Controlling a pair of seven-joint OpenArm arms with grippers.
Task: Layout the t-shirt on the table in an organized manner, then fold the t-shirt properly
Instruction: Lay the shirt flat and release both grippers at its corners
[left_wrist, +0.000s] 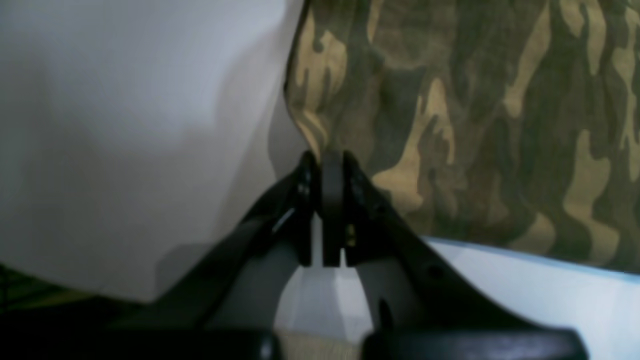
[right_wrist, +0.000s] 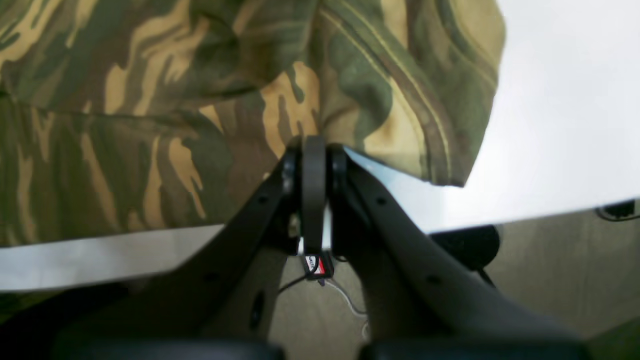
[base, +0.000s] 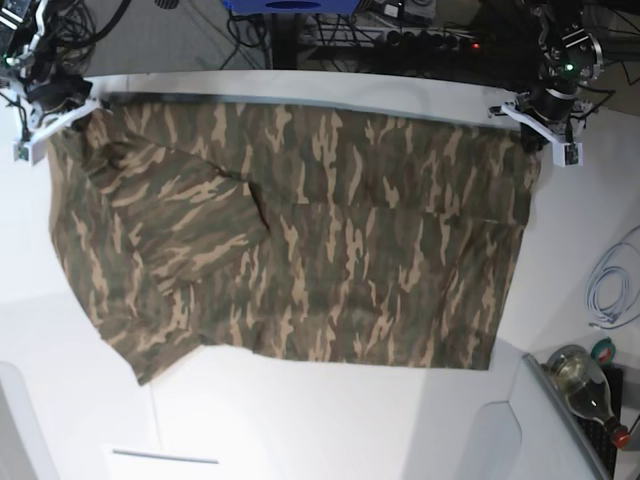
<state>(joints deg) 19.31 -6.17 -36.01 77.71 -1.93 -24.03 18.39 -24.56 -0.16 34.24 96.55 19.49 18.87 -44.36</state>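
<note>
The t-shirt (base: 300, 240) lay spread across the white table (base: 330, 420), its far edge stretched along the table's far side and one sleeve folded inward over the body. The left gripper (left_wrist: 330, 160) was clamped on the cloth at one far corner, jaws pressed together on the edge. The right gripper (right_wrist: 314, 145) pinched the opposite far corner near a stitched hem. A bottle (base: 585, 378) and a coiled white cable (base: 612, 290) sat off to the side.
</note>
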